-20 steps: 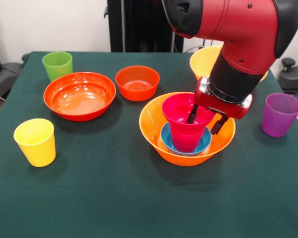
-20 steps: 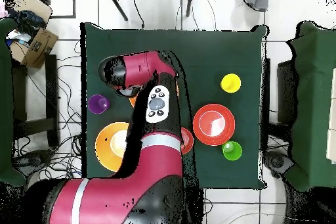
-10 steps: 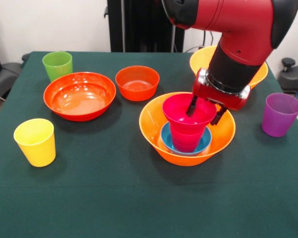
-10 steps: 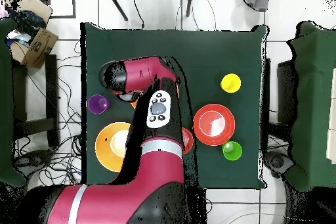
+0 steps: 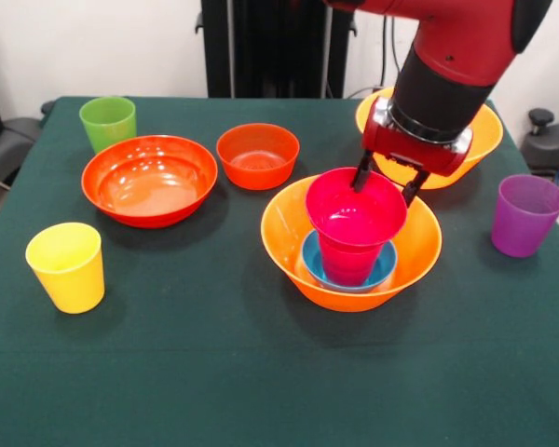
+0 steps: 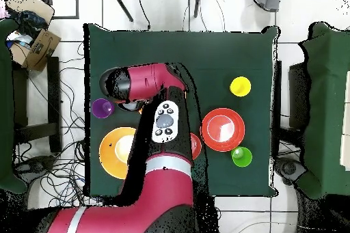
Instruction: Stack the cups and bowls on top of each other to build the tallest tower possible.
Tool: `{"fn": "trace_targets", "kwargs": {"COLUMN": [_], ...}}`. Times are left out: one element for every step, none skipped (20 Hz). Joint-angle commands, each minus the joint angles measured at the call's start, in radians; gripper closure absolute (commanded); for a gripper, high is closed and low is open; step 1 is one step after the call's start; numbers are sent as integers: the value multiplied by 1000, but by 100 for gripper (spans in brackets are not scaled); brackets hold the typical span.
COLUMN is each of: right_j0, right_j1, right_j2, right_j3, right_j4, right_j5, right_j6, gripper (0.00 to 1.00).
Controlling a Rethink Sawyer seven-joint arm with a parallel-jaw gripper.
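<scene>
The tower stands right of the table's middle: a large orange bowl holds a small blue bowl, a crimson-pink cup and, on top, a magenta bowl. My gripper is open and empty, at the magenta bowl's far rim, with a finger still reaching inside it. The yellow cup, green cup and purple cup stand apart on the cloth. In the overhead view my arm hides the tower and the gripper.
A wide shallow red-orange bowl and a small red-orange bowl sit at the left middle. A second large orange bowl lies behind the arm, and also shows in the overhead view. The purple cup is near the table's edge.
My gripper has risen and drawn back toward the robot's side. The magenta bowl stays on the stack. Nothing else has moved.
</scene>
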Motion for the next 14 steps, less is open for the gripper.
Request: {"fn": "trace_targets", "kwargs": {"right_j0": [-11, -10, -9, -8, -7, -9, -10, -8, -8, -7, -6, -5, -2, 2], "right_j1": [-24, -30, -35, -44, -49, -49, -51, -62, -66, -73, -75, -79, -79, -76], "right_j2": [92, 92, 93, 94, 96, 100, 104, 106, 109, 111, 111, 110, 108, 101], "right_j3": [57, 59, 60, 59, 59, 42, 39, 59, 58, 64, 63, 66, 65, 61], "right_j4": [26, 26, 28, 32, 34, 39, 43, 48, 51, 54, 57, 59, 58, 53], "right_j5": [-11, -18, -19, -16, -16, -3, 0, -8, -4, -7, -5, -7, -11, -15], "right_j6": [8, 11, 13, 13, 12, 7, 4, 4, -1, -4, -6, -5, -2, 3], "gripper": [0, 0, 0, 0, 0, 0, 0, 0, 0, 0, 0, 0, 0, 0]}}
